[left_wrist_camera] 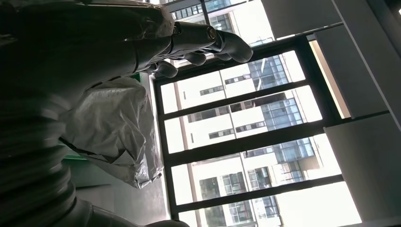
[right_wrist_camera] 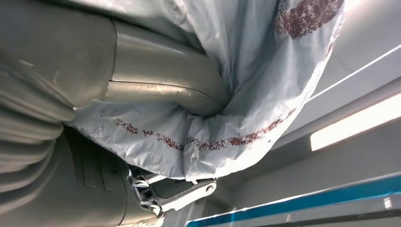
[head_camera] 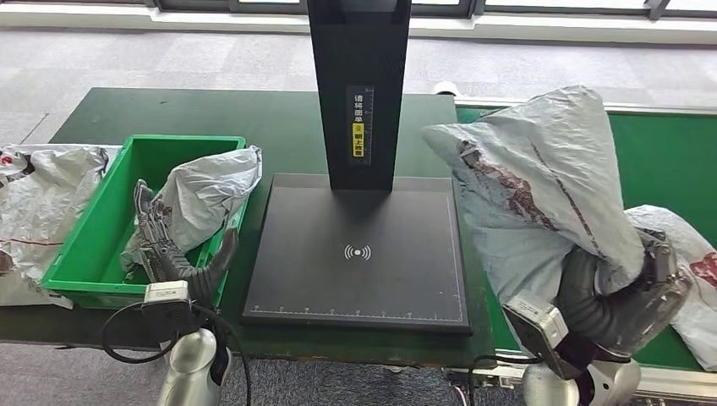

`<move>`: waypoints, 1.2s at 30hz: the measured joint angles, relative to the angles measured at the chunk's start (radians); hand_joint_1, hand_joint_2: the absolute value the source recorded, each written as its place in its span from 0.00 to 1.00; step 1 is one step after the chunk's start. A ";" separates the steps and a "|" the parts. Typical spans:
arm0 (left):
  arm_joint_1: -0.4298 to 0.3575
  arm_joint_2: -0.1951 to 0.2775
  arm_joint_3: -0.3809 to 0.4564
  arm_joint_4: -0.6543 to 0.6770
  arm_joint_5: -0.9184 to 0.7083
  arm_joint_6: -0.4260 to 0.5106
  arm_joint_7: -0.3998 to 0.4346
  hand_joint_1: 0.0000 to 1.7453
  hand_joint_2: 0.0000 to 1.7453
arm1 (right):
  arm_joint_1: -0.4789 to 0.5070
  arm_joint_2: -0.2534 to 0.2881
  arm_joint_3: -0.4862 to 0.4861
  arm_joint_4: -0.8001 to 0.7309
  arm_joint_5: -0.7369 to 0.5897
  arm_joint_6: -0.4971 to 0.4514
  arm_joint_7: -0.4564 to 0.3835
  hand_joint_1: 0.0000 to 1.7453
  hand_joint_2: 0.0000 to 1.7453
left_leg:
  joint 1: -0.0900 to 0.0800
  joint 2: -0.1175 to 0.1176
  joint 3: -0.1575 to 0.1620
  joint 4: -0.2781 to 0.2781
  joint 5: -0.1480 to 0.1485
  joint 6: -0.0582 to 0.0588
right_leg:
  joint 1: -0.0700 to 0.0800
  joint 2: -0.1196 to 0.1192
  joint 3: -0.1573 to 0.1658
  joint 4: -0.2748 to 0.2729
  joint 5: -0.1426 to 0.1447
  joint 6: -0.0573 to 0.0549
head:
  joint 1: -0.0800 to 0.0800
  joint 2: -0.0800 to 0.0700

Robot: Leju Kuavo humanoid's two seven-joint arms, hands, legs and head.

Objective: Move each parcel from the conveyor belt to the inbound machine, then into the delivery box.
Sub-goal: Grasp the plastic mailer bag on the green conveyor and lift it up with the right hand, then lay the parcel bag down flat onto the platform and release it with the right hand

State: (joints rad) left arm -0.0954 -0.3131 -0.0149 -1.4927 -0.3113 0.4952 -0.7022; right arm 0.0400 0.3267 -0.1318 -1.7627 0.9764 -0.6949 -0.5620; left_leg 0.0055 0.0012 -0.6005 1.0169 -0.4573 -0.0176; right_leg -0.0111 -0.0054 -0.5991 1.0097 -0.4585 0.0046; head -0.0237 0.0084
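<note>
Parcel (head_camera: 541,182) gripped upright in right robot hand (head_camera: 638,292).

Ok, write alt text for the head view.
The right hand holds a grey parcel lifted beside the black inbound machine. The left hand is open near another grey parcel lying over the green delivery box.

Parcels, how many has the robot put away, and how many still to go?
One grey parcel already lies in the green box, beside the left hand. The right hand holds a second parcel up, not yet on the black scanner plate. At least one more parcel waits on the green belt.
</note>
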 joint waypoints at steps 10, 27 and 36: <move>-0.031 -0.002 -0.003 0.024 -0.001 0.013 0.000 0.00 1.00 | -0.014 -0.002 0.040 0.125 -0.003 0.001 -0.082 1.00 1.00 | 0.000 0.001 0.000 0.000 0.000 0.000 | 0.000 0.000 0.000 0.000 0.000 0.000 | 0.000 0.000; -0.055 -0.001 -0.025 0.054 0.030 0.031 0.000 0.00 1.00 | -0.104 -0.001 0.134 0.531 0.128 0.001 0.018 1.00 1.00 | 0.001 -0.001 0.000 0.000 0.000 0.000 | 0.001 -0.001 0.001 0.000 0.000 0.000 | 0.000 0.000; -0.067 -0.002 -0.026 0.055 0.028 0.032 0.000 0.00 1.00 | -0.166 0.004 0.134 0.790 0.058 0.000 -0.006 1.00 1.00 | 0.001 -0.001 -0.001 0.000 0.000 0.000 | 0.001 0.000 0.000 0.000 0.000 0.000 | 0.000 0.000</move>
State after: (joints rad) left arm -0.1620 -0.3149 -0.0404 -1.4377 -0.2831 0.5268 -0.7021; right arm -0.1255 0.3305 0.0020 -0.9722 1.0348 -0.6950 -0.5679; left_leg 0.0066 0.0005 -0.6011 1.0168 -0.4571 -0.0181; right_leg -0.0100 -0.0056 -0.5988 1.0097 -0.4587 0.0041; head -0.0237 0.0084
